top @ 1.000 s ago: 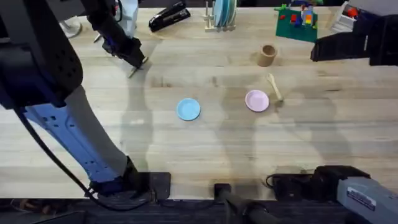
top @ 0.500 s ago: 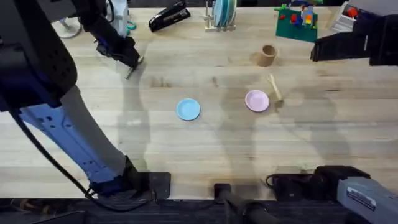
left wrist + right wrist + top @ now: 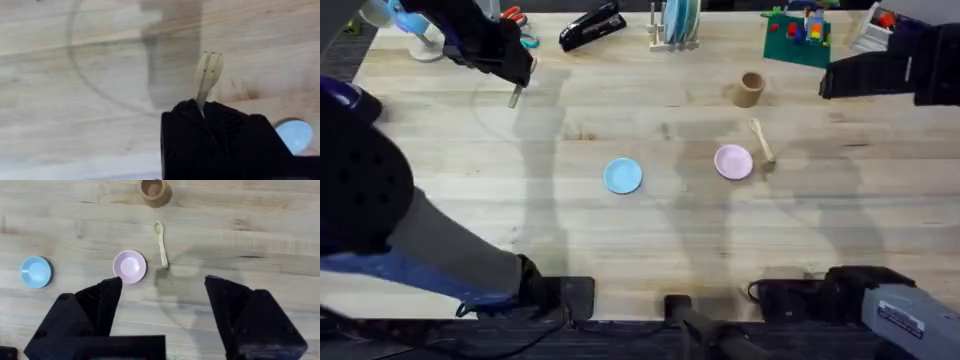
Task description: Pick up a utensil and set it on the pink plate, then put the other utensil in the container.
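Note:
My left gripper (image 3: 510, 68) hangs above the table's far left, shut on the handle of the wooden fork (image 3: 515, 96). The left wrist view shows the fork's tines (image 3: 209, 69) sticking out past the shut gripper (image 3: 202, 106). The pink plate (image 3: 733, 161) lies right of centre, with the wooden spoon (image 3: 761, 140) just beside its right rim. The tan container (image 3: 750, 88) stands behind them. My right gripper (image 3: 828, 80) hovers at the far right, open, and its wrist view looks down on the plate (image 3: 130, 266), spoon (image 3: 161, 245) and container (image 3: 153, 191) past the open gripper (image 3: 162, 297).
A light blue plate (image 3: 623, 175) lies at the table's centre. Along the back edge stand a black stapler (image 3: 592, 27), a dish rack (image 3: 675, 22) and a green block model (image 3: 798, 30). Bare wood stretches across the front of the table.
My left gripper has carried the fork up and toward the far left corner. The right arm, plates, spoon and container have not moved.

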